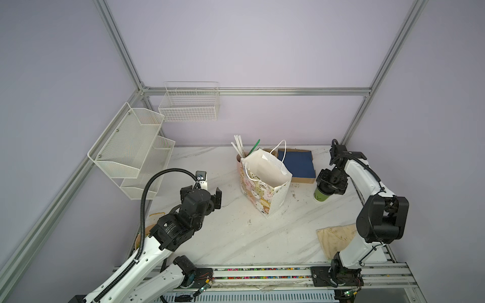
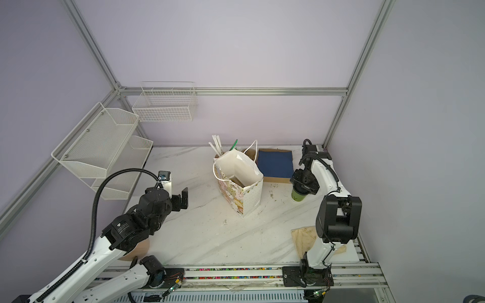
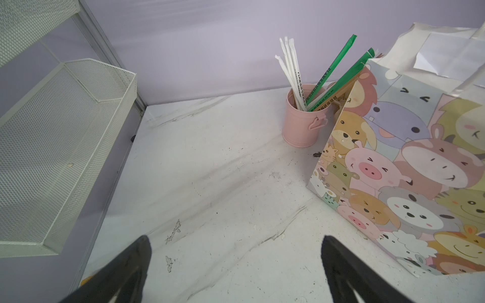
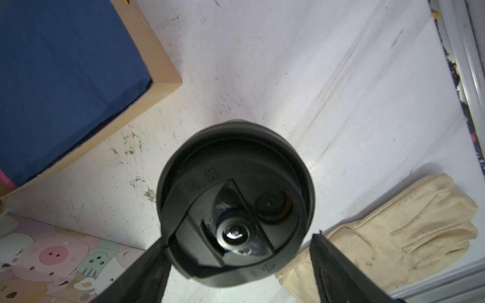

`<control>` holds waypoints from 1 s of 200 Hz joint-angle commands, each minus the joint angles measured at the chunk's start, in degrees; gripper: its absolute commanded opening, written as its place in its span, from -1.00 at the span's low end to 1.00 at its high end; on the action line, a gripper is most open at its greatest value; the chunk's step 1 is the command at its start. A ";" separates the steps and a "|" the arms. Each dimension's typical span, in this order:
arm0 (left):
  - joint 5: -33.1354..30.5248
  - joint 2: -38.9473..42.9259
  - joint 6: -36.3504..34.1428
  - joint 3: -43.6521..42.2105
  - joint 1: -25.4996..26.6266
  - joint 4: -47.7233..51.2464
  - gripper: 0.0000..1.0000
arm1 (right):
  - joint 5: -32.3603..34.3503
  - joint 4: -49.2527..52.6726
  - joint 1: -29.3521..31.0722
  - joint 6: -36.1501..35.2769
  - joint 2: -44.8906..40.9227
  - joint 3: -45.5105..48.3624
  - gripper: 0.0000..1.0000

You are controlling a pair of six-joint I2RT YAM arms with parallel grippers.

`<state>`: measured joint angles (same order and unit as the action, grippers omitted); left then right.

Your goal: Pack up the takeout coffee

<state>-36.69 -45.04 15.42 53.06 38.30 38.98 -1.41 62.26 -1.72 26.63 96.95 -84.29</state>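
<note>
- Right wrist view: the right gripper hangs straight over the cup, jaws spread to either side of its black lid. One jaw looks to touch the rim; the other stands just clear.
- Both top views: the cup stands upright on the table, right of centre, right of the bag and just below the box.
- Step, as I judge it: grasping the cup, which is not yet lifted.
- The next move calls for a gentle close on the cup, then a level lift over the bag's open mouth.
- Right arm: elbow folded high at right of frame, wrist turned down.
- Left gripper: spread wide and empty, held low at left of frame, facing the bag.
</note>
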 commanded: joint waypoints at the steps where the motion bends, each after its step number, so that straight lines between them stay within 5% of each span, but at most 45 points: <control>1: -0.75 0.28 -0.26 -0.02 -0.25 -0.31 0.99 | -1.24 -0.18 0.11 -0.59 -4.19 3.17 0.70; 66: -0.67 0.19 -0.22 0.12 -0.32 -0.37 1.00 | -0.91 -0.40 3.03 -1.18 -10.97 8.43 0.69; 200: -0.42 -0.18 -0.24 0.03 -0.34 -0.24 0.99 | 4.99 1.41 2.74 0.67 -1.18 -1.04 0.74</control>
<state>-36.67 -45.32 15.42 53.06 38.30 38.98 0.82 61.98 1.28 26.33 95.13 -84.01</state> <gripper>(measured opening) 0.997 0.867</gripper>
